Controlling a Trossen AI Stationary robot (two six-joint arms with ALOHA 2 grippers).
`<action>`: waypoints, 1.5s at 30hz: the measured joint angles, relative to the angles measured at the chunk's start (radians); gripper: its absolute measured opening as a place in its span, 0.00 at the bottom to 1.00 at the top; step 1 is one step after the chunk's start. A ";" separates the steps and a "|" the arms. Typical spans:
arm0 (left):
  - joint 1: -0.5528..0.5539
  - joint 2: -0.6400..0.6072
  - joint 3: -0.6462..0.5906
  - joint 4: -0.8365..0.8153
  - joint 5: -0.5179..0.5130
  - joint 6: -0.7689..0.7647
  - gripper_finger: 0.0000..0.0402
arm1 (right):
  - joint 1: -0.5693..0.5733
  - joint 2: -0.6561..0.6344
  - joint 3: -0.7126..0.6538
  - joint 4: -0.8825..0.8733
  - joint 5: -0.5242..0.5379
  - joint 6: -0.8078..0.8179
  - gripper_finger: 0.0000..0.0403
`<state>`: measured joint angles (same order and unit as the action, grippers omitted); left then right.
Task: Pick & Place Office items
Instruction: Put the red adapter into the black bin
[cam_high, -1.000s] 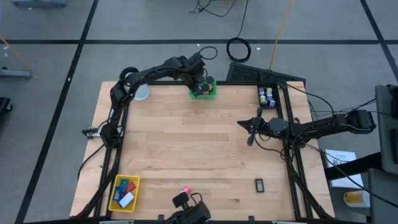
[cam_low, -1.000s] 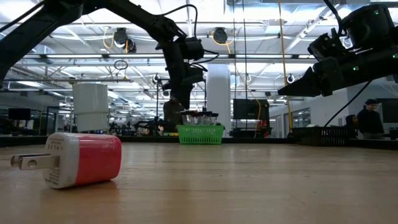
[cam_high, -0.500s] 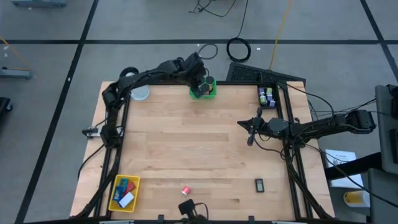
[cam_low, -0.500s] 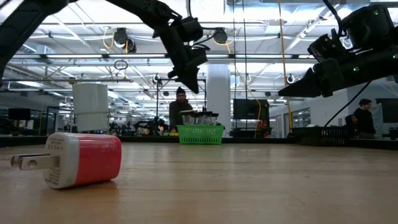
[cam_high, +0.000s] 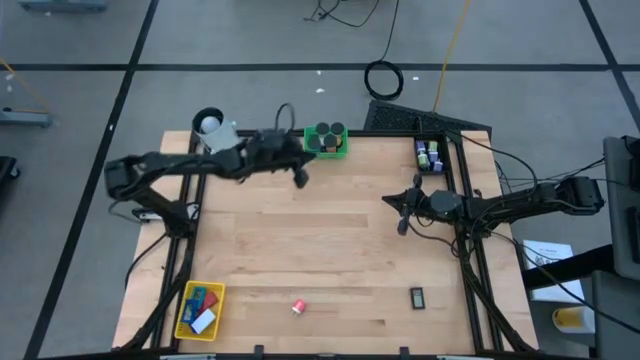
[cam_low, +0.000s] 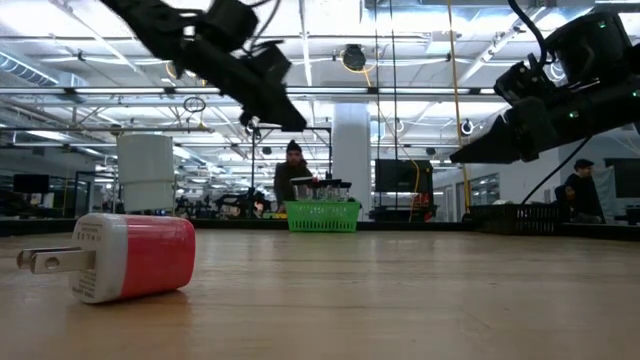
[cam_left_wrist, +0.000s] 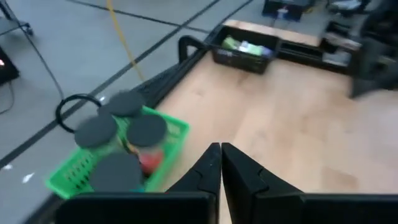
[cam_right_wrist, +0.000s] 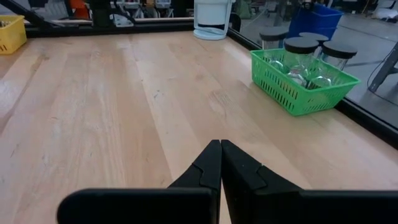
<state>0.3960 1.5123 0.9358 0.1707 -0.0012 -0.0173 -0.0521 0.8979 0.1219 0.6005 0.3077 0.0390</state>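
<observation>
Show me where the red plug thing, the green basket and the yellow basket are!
red plug (cam_low: 150, 256), low view, on its red body.
green basket (cam_right_wrist: 292, 87), right wrist view, on its mesh side wall.
yellow basket (cam_high: 184, 310), high view, on its left rim.

A big open robotics lab or workshop: behind the wooden table (cam_low: 400, 290) stretch ceiling trusses, strip lights, a white pillar (cam_low: 351, 160), workbenches and standing people (cam_low: 291, 175).
</observation>
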 joint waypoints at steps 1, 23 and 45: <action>-0.013 -0.033 -0.042 0.013 0.001 -0.014 0.05 | 0.000 0.000 0.000 0.002 0.001 0.000 0.00; -0.595 -0.100 0.027 -0.480 -0.319 -0.702 0.05 | -0.002 0.000 0.000 0.078 0.003 -0.098 0.00; -0.857 0.466 0.640 -0.996 -0.116 -1.355 0.46 | -0.002 0.000 0.000 0.133 0.001 -0.187 0.00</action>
<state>-0.4613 1.9787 1.5757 -0.8251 -0.1171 -1.3725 -0.0536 0.8974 0.1219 0.7332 0.3088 -0.1476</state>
